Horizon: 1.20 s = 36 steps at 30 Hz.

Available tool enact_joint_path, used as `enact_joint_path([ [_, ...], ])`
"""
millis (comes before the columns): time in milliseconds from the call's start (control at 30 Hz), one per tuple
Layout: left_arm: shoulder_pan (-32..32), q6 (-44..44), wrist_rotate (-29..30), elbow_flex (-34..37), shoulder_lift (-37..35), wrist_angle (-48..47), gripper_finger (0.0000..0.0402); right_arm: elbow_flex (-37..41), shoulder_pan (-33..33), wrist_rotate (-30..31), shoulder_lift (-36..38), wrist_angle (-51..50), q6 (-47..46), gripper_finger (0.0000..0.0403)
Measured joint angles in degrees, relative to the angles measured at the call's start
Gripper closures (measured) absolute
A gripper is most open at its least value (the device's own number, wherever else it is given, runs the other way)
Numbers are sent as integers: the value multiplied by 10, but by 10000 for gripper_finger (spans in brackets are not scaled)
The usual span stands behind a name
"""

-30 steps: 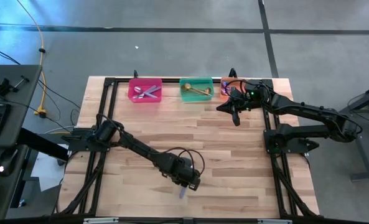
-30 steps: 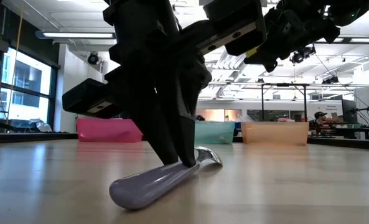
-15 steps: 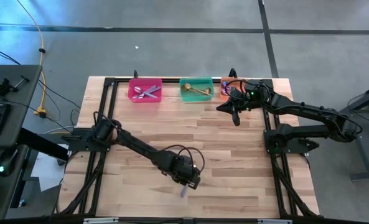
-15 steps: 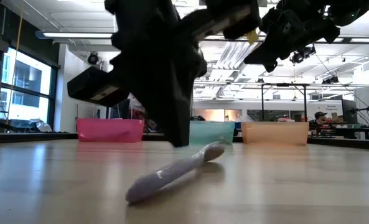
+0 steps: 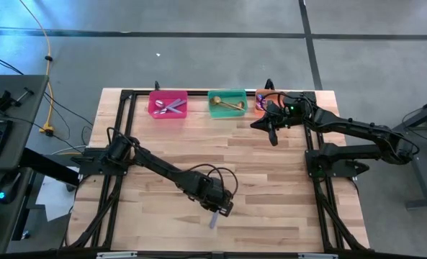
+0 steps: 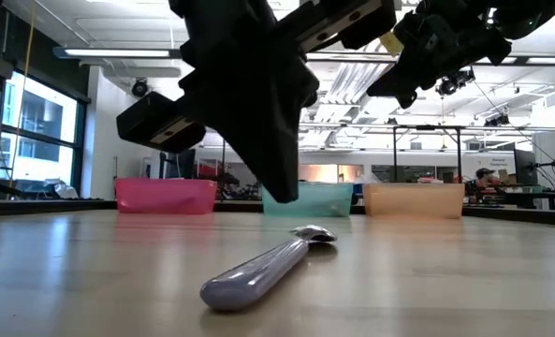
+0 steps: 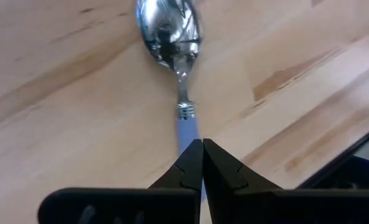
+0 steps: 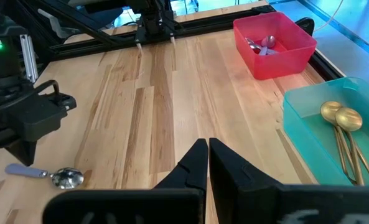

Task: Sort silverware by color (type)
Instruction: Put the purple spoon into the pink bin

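One lavender-handled spoon lay flat on the bare wood near the tabletop's front edge, about mid-width, nothing else close to it. The left gripper hung right over its handle, jaws pressed together and empty; in the left wrist view the fingertips met just above the handle with the shiny bowl beyond them. From the low view the spoon sat clear of the gripper, not lifted.

Along the back edge stood three bins in a row: pink bin toward the left, green bin in the middle, orange bin to the right. The pink one held a few silver-lavender spoons, the green one gold spoons. The orange one was mostly hidden behind the right arm, so couldn't tell what was in it.

The right gripper waited just in front of the orange bin, jaws together, holding nothing. A black frame ran round the tabletop's edges.
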<state>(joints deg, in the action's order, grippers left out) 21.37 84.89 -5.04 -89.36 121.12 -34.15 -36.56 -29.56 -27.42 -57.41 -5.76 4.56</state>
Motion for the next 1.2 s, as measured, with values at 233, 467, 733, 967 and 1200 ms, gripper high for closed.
enact_joint_path([
  [233,2,34,18,0,0,14,393,0,0,0,0,0,0,402],
  [467,4,83,82,-1,1,15,339,0,0,0,0,-1,0,402],
  [733,19,127,90,-1,23,14,287,0,0,0,0,-8,0,402],
  [967,27,155,118,-1,28,1,284,0,0,0,0,-9,9,402],
  [1200,18,138,118,-1,27,-35,284,0,0,0,0,-8,9,402],
])
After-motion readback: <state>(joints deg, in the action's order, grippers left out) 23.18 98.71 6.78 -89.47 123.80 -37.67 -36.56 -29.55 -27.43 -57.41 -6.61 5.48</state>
